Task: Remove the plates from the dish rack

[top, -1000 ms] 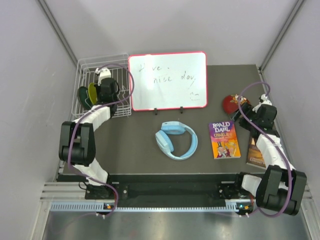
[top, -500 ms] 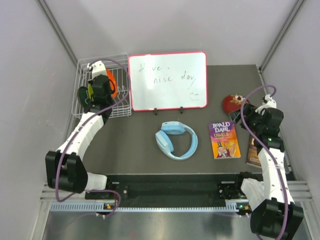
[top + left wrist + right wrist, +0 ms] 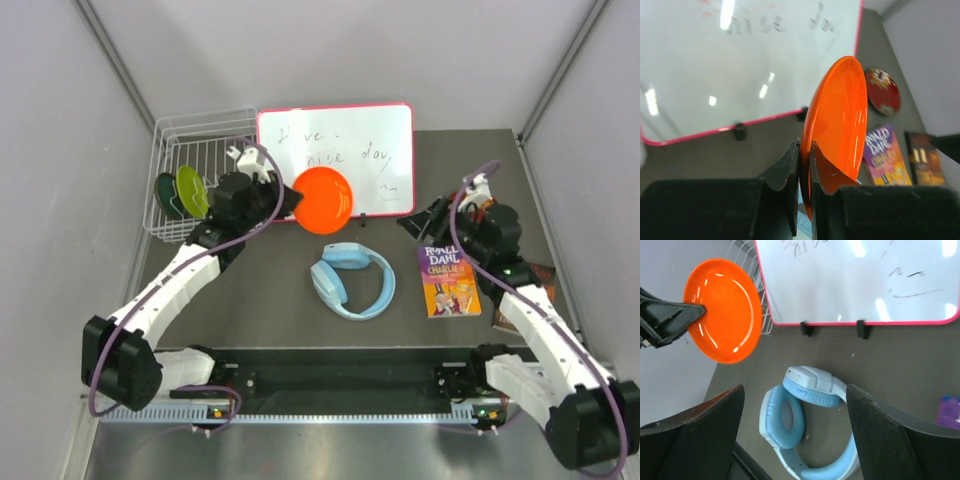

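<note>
Nearest the arm bases, the blue headphones [image 3: 350, 280] lie mid-bench with the purple Roald Dahl book [image 3: 447, 278] to their right. Both sit under the path the load would take, so it should ride high enough to pass over them. Above and just beyond the headphones, the left gripper [image 3: 805, 152] has its jaws pinching the rim of the orange plate [image 3: 323, 198]. The plate is out of the dish rack [image 3: 200, 128] and held face up in the air in front of the whiteboard [image 3: 335, 160]. The grip is thin, on the rim alone, so the wrist is best turned slowly and kept free of sudden swings that could lever the plate loose. The right gripper [image 3: 795, 388] faces the plate from well apart, jaws spread wide and holding nothing. This looks like a readied handover, though a plain set-down on the bench is just as possible. For a handover, the right jaws should close on the rim opposite the left pinch before the left lets go. For a set-down, the plate should be lowered only once it is clear of the whiteboard's feet. Farther back on the right lies a red plate [image 3: 882, 92], a likely spot to put this one beside. At the far left, a dark green plate [image 3: 165, 192] and a yellow-green plate [image 3: 192, 190] stand in the rack, so the job looks roughly half done.
</note>
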Tool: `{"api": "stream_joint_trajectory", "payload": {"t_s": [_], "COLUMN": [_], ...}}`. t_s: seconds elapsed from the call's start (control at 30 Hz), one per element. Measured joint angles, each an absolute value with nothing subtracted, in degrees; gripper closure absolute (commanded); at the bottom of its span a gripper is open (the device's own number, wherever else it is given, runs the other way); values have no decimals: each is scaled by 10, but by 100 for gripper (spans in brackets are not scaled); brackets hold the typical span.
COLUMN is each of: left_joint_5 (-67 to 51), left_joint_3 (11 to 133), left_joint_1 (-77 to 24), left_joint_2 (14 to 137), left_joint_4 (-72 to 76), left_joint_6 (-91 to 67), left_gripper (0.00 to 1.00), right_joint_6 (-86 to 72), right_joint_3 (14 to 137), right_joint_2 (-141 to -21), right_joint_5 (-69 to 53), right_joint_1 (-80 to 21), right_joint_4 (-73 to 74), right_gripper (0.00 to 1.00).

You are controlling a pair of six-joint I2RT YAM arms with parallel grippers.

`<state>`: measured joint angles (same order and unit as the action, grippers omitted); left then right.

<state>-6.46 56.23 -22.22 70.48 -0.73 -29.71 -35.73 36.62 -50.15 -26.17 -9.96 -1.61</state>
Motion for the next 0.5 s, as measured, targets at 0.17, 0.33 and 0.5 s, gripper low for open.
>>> {"api": "stream_joint_trajectory", "payload": {"t_s": [0.17, 0.33, 0.5], "left_joint_5": [-121, -145, -160], "left_joint_3": [538, 528, 516], "left_joint_1": [-258, -270, -287], "left_joint_2": [723, 737, 738], "left_joint_4": [28, 51, 85], "left_joint_6": [-345, -375, -394], "left_gripper": [100, 100, 100], "right_joint_6": [-374, -380, -392], "right_joint_3": [366, 369, 389], "right_joint_2": [-583, -655, -716], "right_joint_5": [-243, -231, -238], "right_joint_1": [-172, -211, -219], "right_joint_4": [-68, -104, -147], "right_gripper": [17, 17, 18]}}
